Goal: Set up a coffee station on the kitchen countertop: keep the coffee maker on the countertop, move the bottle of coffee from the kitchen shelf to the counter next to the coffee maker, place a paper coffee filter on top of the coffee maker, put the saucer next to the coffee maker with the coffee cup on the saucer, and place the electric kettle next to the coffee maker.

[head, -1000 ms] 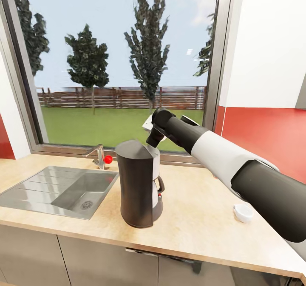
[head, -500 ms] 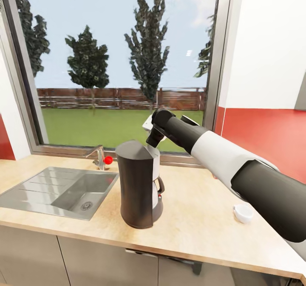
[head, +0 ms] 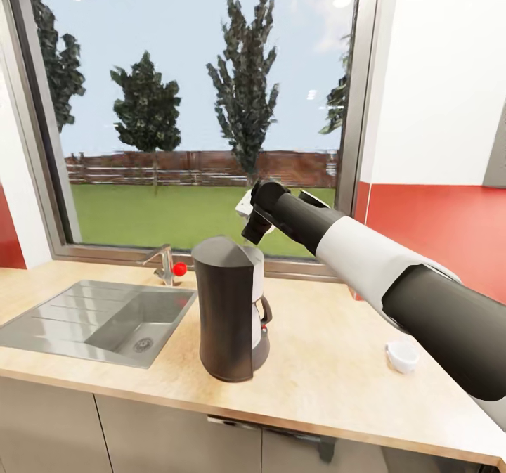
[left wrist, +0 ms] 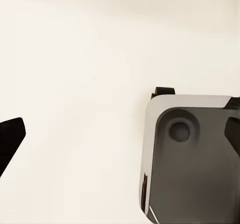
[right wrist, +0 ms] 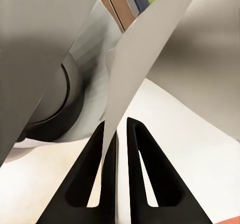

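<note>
Head view: right arm reaches over the countertop (head: 330,367), right gripper (head: 254,232) just above the top rear of the coffee maker (head: 228,308), which stands upright on the counter beside the sink (head: 98,318); the coffee cup (head: 402,355) sits well apart toward the counter's right end. Right wrist view: fingers (right wrist: 92,174) pinched together on the paper coffee filter (right wrist: 145,59), white sheet standing up between them, with the machine's dark body close beside it. Left wrist view: left gripper (left wrist: 120,134) has one fingertip at each edge, spread wide over a pale surface, holding nothing.
</note>
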